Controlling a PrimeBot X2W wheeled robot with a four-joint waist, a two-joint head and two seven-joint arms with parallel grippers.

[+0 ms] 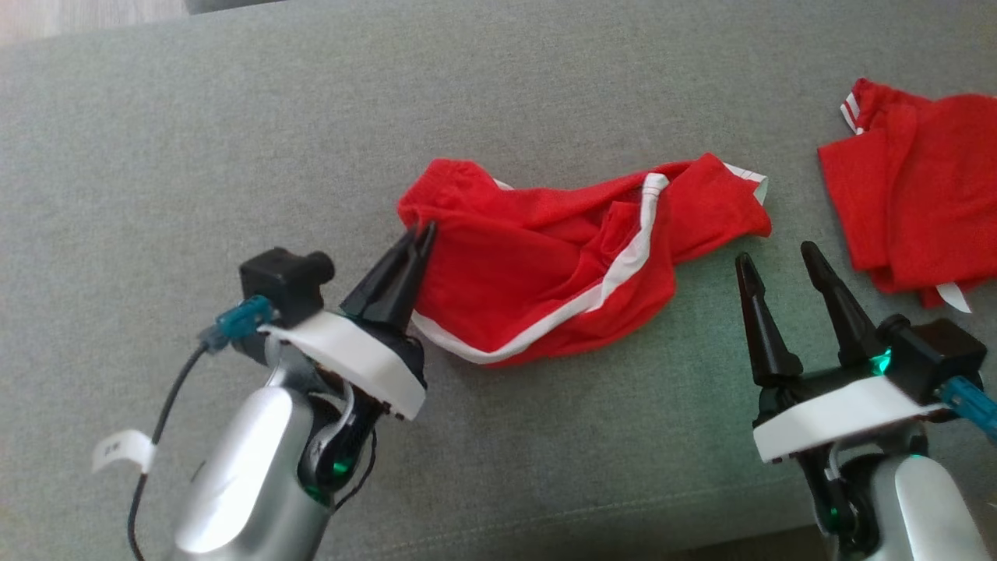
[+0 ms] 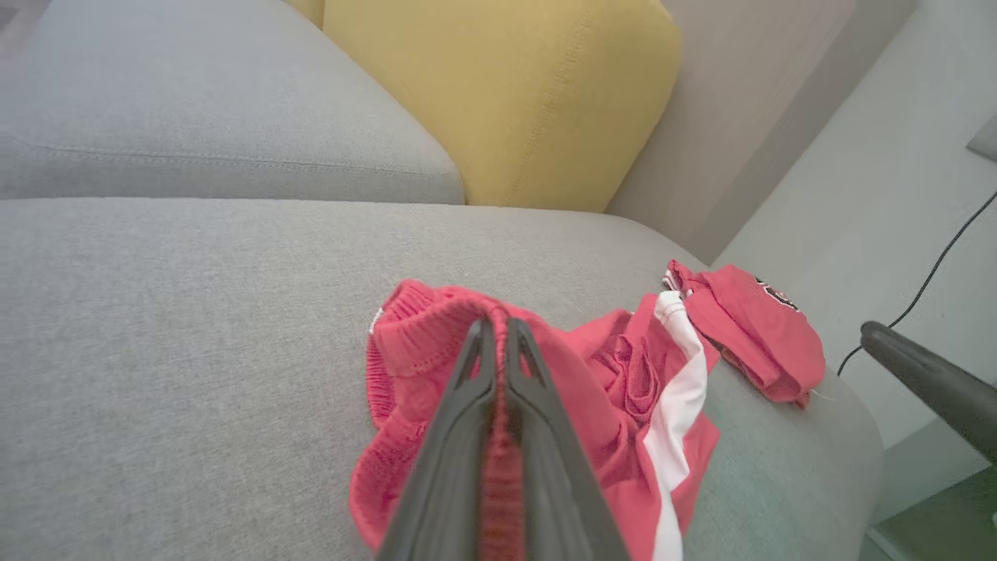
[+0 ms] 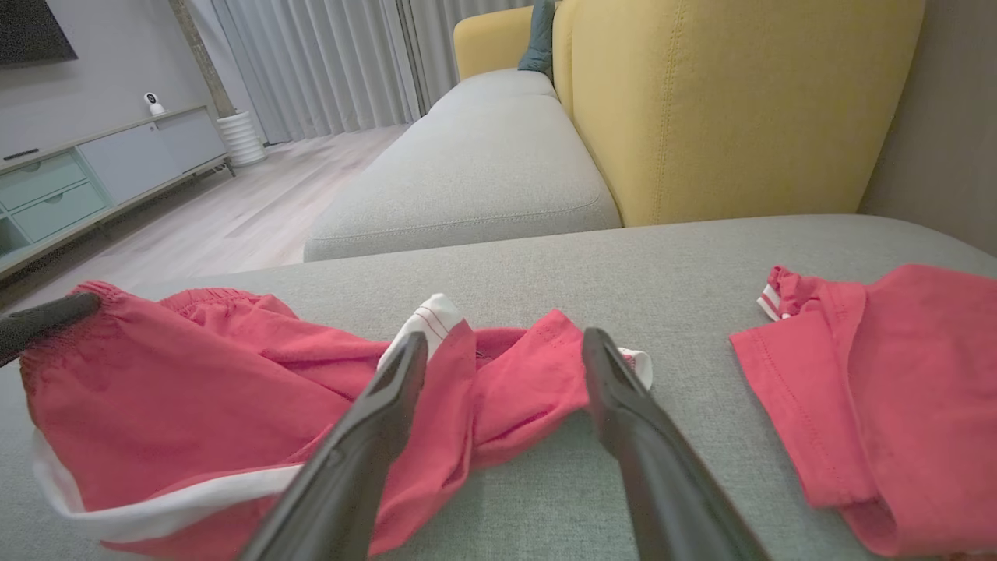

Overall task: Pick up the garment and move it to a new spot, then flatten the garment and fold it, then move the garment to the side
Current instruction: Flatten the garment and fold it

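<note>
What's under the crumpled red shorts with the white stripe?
The grey sofa cushion shows all around the red shorts, so they rest on it. Anything beneath their folds is covered.

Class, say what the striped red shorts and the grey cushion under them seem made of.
Shorts: probably thin knitted sports fabric, matte; soft crumples, ribbed waistband. Cushion: seemingly woven upholstery cloth, matte; speckled weave, stitched seam.

Matt red knit shorts, coarse grey woven sofa cushion
</note>
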